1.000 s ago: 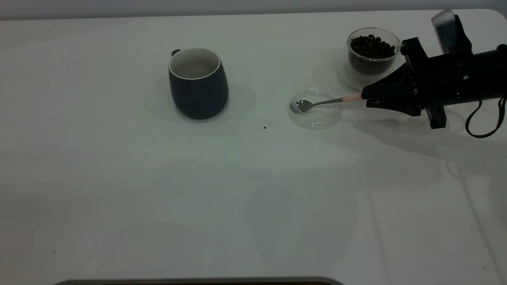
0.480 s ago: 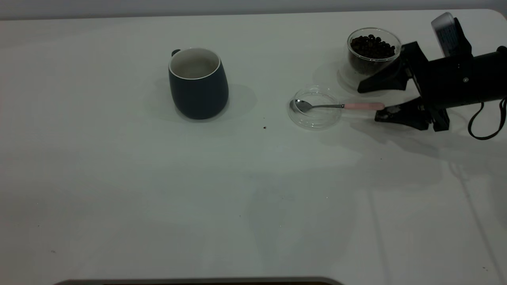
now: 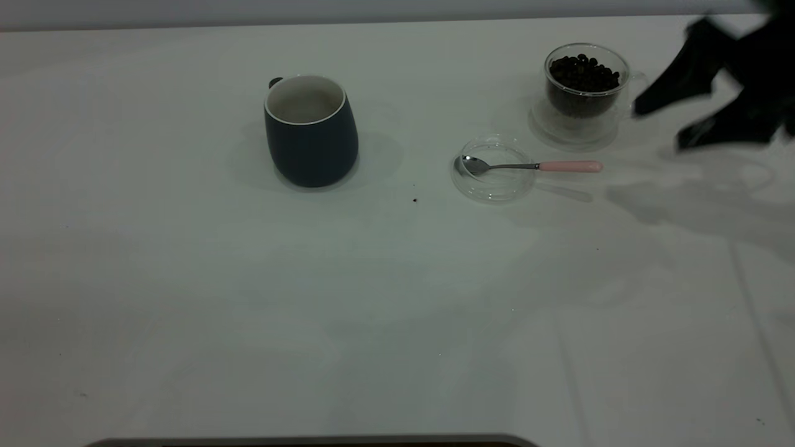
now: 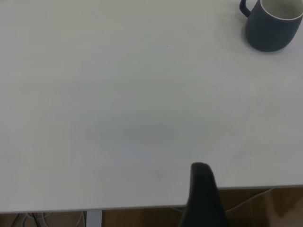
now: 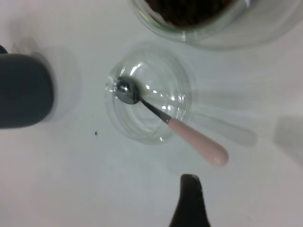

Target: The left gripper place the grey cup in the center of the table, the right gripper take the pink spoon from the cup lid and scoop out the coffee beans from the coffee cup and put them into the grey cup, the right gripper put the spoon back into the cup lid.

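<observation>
At the table's (image 3: 397, 298) far right edge, the right gripper (image 3: 661, 121) hangs raised with its two fingers spread, grasping nothing. Just left of its fingertips stands the coffee cup (image 3: 584, 93), filled with coffee beans (image 3: 582, 72). Farther left and nearer the camera, the pink spoon (image 3: 534, 166) rests with its bowl in the cup lid (image 3: 494, 183), handle pointing toward the gripper. Well to the left stands the grey cup (image 3: 310, 133), upright.

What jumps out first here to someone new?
The grey cup stands dark and alone mid-table, left of everything else. To its right, the pink spoon lies with its bowl in the cup lid, the coffee cup of coffee beans behind. The right gripper hangs at the right edge, jaws open.
</observation>
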You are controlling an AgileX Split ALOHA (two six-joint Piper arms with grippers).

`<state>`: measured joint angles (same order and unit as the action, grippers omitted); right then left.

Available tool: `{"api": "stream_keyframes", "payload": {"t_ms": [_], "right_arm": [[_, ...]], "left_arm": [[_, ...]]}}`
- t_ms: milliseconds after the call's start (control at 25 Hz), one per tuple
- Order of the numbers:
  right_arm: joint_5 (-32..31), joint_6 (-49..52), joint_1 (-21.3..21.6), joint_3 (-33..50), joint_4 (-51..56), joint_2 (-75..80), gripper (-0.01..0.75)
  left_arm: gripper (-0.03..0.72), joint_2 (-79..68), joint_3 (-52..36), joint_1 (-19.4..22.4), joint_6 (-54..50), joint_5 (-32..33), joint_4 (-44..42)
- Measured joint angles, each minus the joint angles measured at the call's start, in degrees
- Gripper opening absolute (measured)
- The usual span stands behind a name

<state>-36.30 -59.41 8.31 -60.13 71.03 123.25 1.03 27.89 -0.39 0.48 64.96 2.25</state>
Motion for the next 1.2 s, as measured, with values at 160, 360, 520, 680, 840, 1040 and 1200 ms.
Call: {"api": "stream_keyframes", "payload": {"t_ms": [160, 360, 520, 680, 840, 1040, 1200], "right_arm": [[-1.1, 16.3, 0.0, 0.0, -18.4, -13.4, 0.642], [-10.5, 36.7, 0.0, 0.4, -39.2, -30.2, 0.629], [-19.1, 43.9, 0.0, 0.5, -49.0, -41.9, 0.614], [-23.7, 45.8, 0.0, 2.4, -52.9, -53.8, 0.590], [-25.3, 45.9, 0.0, 7.7, -55.4, -64.5, 0.583], [-27.0, 45.8, 0.0, 14.5, -56.5, -75.3, 0.583], [-27.3, 45.5, 0.0, 17.6, -57.5, -84.8, 0.583]], "left_arm": [[0.586, 0.0, 0.0, 0.0, 0.0, 0.0, 0.0], [0.586, 0.0, 0.0, 0.0, 0.0, 0.0, 0.0], [0.586, 0.0, 0.0, 0.0, 0.0, 0.0, 0.0], [0.586, 0.0, 0.0, 0.0, 0.0, 0.0, 0.0], [0.586, 0.0, 0.0, 0.0, 0.0, 0.0, 0.0], [0.586, 0.0, 0.0, 0.0, 0.1, 0.0, 0.0], [0.586, 0.0, 0.0, 0.0, 0.1, 0.0, 0.0]]}}
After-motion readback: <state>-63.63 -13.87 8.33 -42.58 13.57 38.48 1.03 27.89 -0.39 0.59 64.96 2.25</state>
